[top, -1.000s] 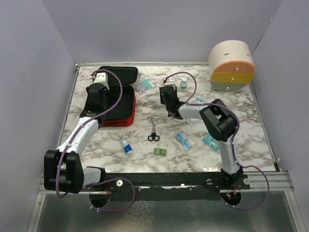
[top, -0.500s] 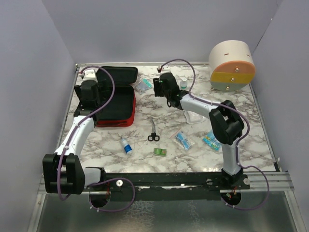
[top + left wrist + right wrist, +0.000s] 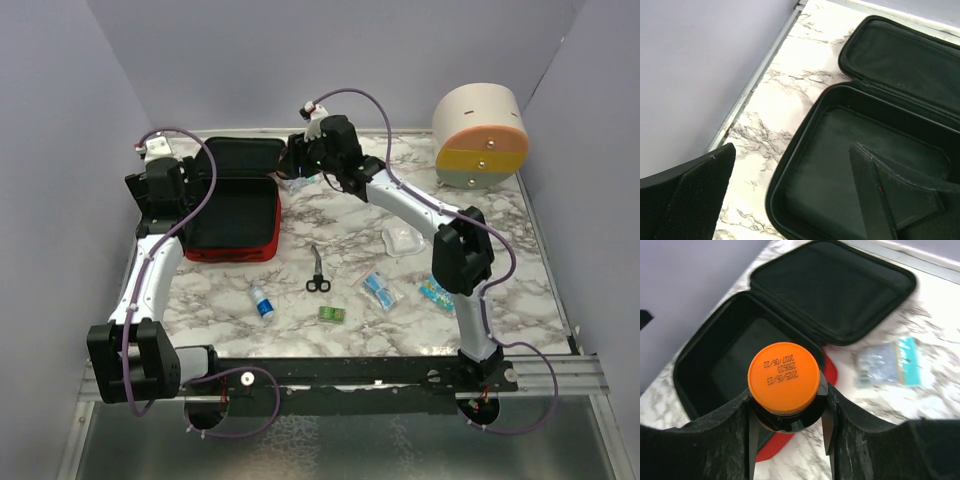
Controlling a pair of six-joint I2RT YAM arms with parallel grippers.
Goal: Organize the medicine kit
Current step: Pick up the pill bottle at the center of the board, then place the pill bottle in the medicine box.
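Observation:
The red medicine kit (image 3: 236, 208) lies open at the back left, its black lid (image 3: 246, 154) flat behind it. It also shows in the left wrist view (image 3: 850, 165) and the right wrist view (image 3: 735, 352). My right gripper (image 3: 298, 160) is shut on a dark bottle with an orange cap (image 3: 784, 377) and holds it in the air by the kit's right edge. My left gripper (image 3: 176, 203) is open and empty above the kit's left rim; its fingers (image 3: 687, 200) stand wide apart.
A clear packet (image 3: 885, 362) lies right of the lid. Scissors (image 3: 317, 272), a small blue-capped bottle (image 3: 261, 302), a green packet (image 3: 332, 314), blue packets (image 3: 380, 290) and a white pad (image 3: 401, 240) lie mid-table. A round drawer container (image 3: 480, 135) stands back right. The side wall is close on the left.
My right gripper has moved back and left with the bottle, from mid-table to the kit's edge. My left gripper has drawn left, off the kit's middle toward the wall.

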